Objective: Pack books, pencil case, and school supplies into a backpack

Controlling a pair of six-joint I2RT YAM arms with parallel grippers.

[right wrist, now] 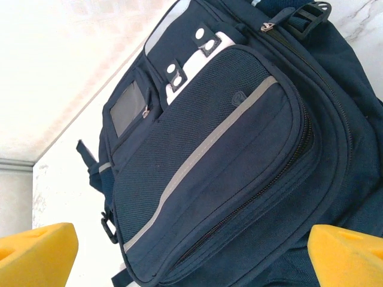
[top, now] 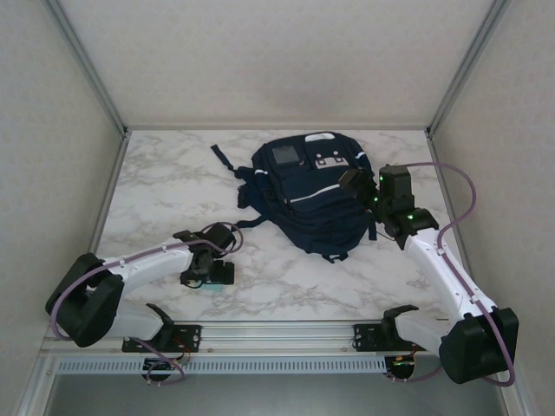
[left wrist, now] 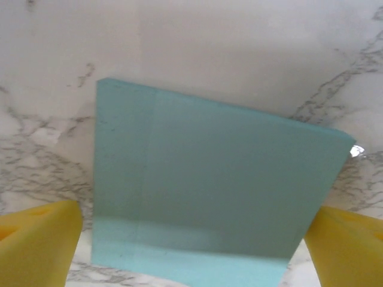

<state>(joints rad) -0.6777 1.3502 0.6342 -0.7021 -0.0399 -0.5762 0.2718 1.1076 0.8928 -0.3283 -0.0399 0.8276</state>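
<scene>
The navy-blue backpack lies flat at the middle back of the marble table, with its front pocket zipper shut. My right gripper hovers at its right side, open, yellow fingertips wide apart above the front pocket. A small light-blue square pad, one of the school supplies, lies flat on the table near the front left. My left gripper is lowered over the pad, open, a yellow fingertip close beside each of its side edges. The books and the pencil case are out of view.
A black strap trails from the backpack toward the back left. Metal frame posts and pale walls close in the table on three sides. Bare marble stretches along the left.
</scene>
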